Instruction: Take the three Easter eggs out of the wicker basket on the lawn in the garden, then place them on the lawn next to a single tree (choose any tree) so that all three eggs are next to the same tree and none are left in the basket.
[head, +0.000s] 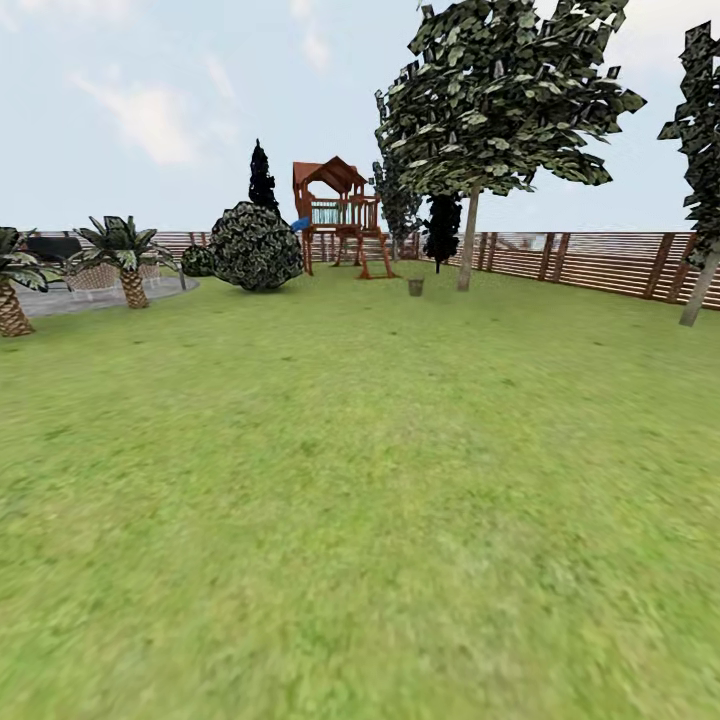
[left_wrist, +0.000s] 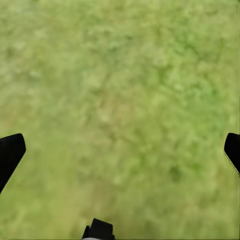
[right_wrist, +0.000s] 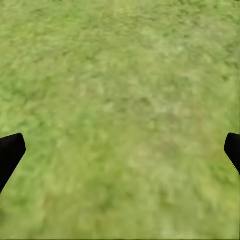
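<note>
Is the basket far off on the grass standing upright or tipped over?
Upright: the basket stands with its rim on top, on the grass beside the tree. Its contents are too small to tell.

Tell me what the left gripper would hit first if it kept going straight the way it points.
Probably the lawn: between the spread fingertips of the left gripper there is just grass.

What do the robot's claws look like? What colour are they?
Both claws are black. In each wrist view, the left claw and the right claw show two smooth dark fingertips with rounded, slanted ends, far apart above the lawn. No markings or cables are visible.
</note>
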